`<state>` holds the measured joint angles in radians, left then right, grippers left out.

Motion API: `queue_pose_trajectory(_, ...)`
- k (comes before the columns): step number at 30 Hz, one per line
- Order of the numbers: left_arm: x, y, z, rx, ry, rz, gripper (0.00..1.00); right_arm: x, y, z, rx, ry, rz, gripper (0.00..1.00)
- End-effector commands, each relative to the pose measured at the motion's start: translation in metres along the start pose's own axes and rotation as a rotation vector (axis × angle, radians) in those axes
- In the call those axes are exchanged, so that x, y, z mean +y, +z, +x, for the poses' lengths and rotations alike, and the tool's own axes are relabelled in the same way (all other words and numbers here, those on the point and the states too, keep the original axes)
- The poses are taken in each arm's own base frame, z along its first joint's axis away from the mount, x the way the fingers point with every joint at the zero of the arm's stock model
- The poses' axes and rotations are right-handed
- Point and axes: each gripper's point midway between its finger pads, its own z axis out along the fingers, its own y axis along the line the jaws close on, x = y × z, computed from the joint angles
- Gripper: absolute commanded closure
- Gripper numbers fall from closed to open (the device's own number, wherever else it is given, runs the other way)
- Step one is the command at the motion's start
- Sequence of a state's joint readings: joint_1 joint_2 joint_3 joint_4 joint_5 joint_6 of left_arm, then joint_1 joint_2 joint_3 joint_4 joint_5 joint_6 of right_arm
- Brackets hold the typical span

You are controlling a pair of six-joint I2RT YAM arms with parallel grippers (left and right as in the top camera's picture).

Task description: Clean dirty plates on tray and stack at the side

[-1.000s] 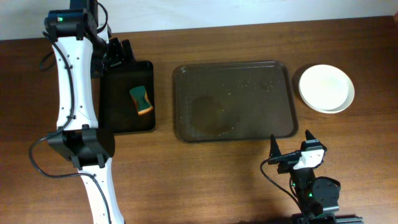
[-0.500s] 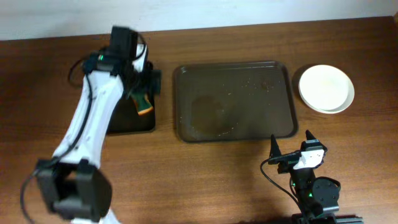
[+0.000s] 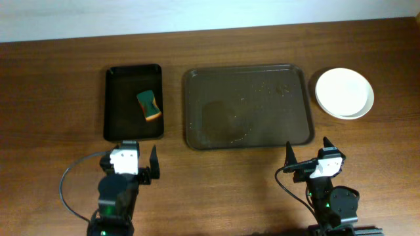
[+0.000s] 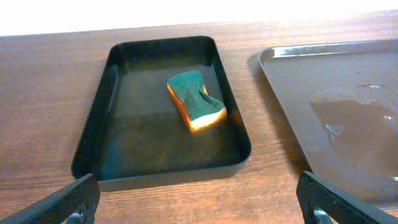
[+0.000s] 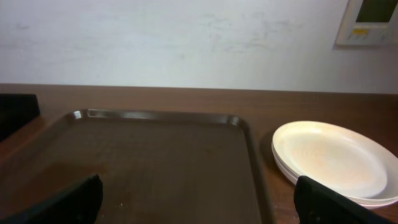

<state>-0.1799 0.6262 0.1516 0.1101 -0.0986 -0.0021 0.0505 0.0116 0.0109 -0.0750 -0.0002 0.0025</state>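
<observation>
One stack of plain white plates point(image 3: 344, 93) sits at the right of the overhead frame, on the table point(image 3: 52, 78) just beside the brown tray point(image 3: 246, 108), whose surface shows wet streaks. The right gripper point(image 3: 306, 145), low in the frame, stands well apart from the plates, below and left of them, with its fingers spread wide and holding nothing. At lower left the left gripper point(image 3: 136, 156) is likewise wide and empty, below the black tray point(image 3: 111, 98) that holds the sponge point(image 3: 149, 105).

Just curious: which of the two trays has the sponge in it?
The smaller black tray, left of the big brown tray, holds the sponge.
</observation>
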Motion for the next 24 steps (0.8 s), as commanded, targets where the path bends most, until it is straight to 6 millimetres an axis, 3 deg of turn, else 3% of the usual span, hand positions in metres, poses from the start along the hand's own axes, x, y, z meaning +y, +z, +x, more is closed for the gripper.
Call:
queue_pose_trajectory(1, 0.007, -0.017, -0.005, -0.126, 0.097, -0.034, 0.01, 0.001, 0.000, 0.003, 0.006, 0.001, -0.003, 0.02)
queue_pose_trajectory(4, 0.012, -0.024, 0.000, -0.165, 0.088, -0.060, 0.01, 0.001, 0.000, 0.003, 0.006, 0.001, -0.003, 0.02)
queue_pose_trajectory(6, 0.025, -0.025, 0.018, -0.097, 0.077, -0.101, 0.01, 0.001, 0.000, 0.003, 0.006, 0.001, -0.003, 0.02)
queue_pose_trajectory(11, 0.032, -0.036, -0.002, -0.192, 0.059, -0.121, 0.01, 0.001, 0.000, 0.003, 0.006, 0.001, -0.003, 0.02)
queue_pose_trajectory(13, 0.044, -0.046, -0.016, -0.266, 0.045, -0.169, 0.01, 0.001, 0.000, 0.003, 0.006, 0.001, -0.003, 0.01)
queue_pose_trajectory(18, 0.051, -0.048, -0.017, -0.262, 0.126, -0.213, 0.01, 0.001, 0.000, 0.003, 0.006, 0.001, -0.003, 0.02)
queue_pose_trajectory(20, 0.056, -0.049, -0.017, -0.273, 0.010, -0.227, 0.01, 0.001, 0.000, 0.003, 0.006, 0.001, -0.003, 0.02)
queue_pose_trajectory(24, 0.055, -0.049, -0.017, -0.274, 0.002, -0.220, 0.01, 0.001, 0.000, 0.003, 0.006, 0.001, -0.003, 0.02)
